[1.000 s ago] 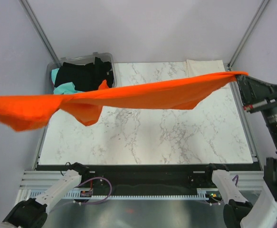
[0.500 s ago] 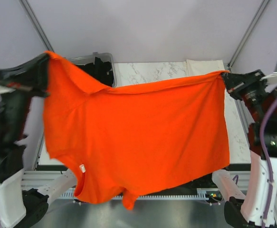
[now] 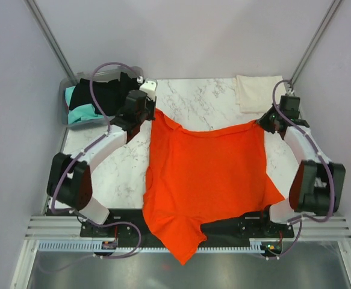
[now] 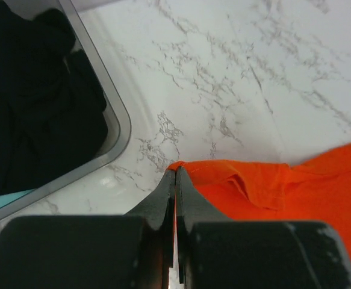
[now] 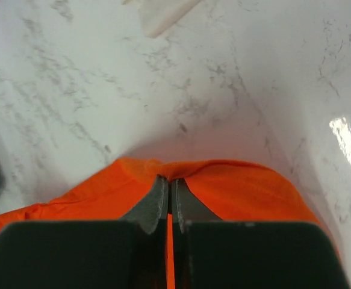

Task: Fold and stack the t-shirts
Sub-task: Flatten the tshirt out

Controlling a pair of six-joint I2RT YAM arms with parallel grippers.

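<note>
white marble-pattern table (image 3: 211, 99) fills frame centre. orange-red t-shirt (image 3: 208, 174) held up by its far edge at centre, lower part draped over bottom edge. cream-white t-shirt (image 3: 258, 91) folded, upper right corner. clear grey bin (image 3: 62, 96) upper left corner.

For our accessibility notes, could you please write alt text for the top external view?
An orange-red t-shirt is held spread over a marble table, its near end hanging over the front edge, with the left tool and right tool each shut on a far corner. A folded cream t-shirt sits far right; a bin of black and teal t-shirts far left.
</note>
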